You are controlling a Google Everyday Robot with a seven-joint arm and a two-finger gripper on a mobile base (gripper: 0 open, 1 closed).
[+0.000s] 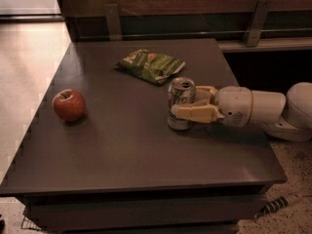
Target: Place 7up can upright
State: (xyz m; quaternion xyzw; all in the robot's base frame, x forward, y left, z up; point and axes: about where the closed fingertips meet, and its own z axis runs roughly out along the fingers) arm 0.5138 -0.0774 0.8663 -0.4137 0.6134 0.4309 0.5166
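Observation:
The 7up can (178, 97), silver-grey with green marks and a shiny top, stands upright on the dark table (122, 150), right of centre. My gripper (187, 105) reaches in from the right on a white arm (258, 108). Its cream fingers (195, 114) sit on either side of the can and close around its middle. The can's base appears to rest on the table surface.
A red apple (69, 105) sits at the table's left side. A flat green snack bag (151, 65) lies behind the can. A dark wall with metal brackets (113, 21) runs along the back. The table's right edge is close to the arm.

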